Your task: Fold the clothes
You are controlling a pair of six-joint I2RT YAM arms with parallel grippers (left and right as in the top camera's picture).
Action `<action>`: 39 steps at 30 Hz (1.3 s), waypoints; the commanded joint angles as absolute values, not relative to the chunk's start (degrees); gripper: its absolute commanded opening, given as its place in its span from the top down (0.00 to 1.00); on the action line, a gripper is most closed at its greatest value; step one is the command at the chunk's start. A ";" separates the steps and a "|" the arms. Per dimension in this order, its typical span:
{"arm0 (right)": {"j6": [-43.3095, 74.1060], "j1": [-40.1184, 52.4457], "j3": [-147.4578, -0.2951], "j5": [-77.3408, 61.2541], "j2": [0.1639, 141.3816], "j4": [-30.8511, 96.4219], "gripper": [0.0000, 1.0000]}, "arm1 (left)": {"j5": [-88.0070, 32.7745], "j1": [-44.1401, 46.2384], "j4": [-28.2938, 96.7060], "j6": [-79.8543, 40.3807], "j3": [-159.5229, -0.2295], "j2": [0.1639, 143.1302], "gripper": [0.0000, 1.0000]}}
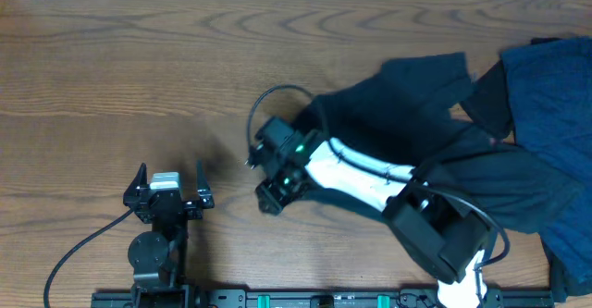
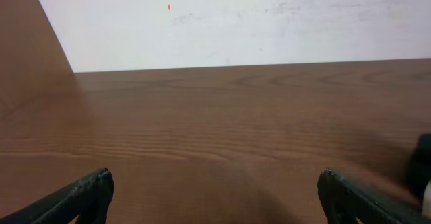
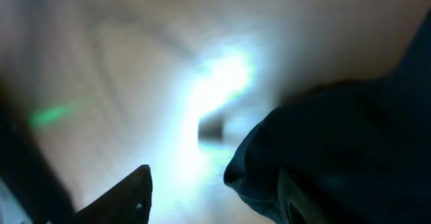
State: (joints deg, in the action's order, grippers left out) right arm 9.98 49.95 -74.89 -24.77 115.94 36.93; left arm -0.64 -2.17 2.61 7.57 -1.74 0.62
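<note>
Seemingly laying out dark teal-black fabric T-shirt (image 1: 407, 114) | right claw (image 3: 215, 180) half-open, gripping nothing | left claw (image 2: 215, 183) gaping, empty | next likely: regrasping it

Black arms (image 1: 155, 245) trailing black cables (image 1: 81, 251); the right arm (image 1: 435, 236) has a white link (image 1: 359, 172), green lights (image 1: 299, 149)

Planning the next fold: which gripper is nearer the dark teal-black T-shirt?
Right. The right gripper is at the edge of the dark T-shirt; the left gripper sits well away over the wooden table.
</note>
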 commanded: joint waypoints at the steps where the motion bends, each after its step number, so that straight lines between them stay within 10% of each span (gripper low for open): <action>1: 6.81 50.04 -78.30 -26.00 117.64 38.72 0.39 | 0.51 -2.39 4.10 8.10 -0.23 0.27 0.02; 18: 13.39 42.44 -95.59 -12.58 116.57 58.76 0.36 | 0.51 -2.39 4.10 8.10 -0.23 0.27 0.02; 39: 4.89 39.64 -92.88 -16.21 116.60 55.05 0.43 | 0.51 -2.39 4.10 8.10 -0.23 0.27 0.02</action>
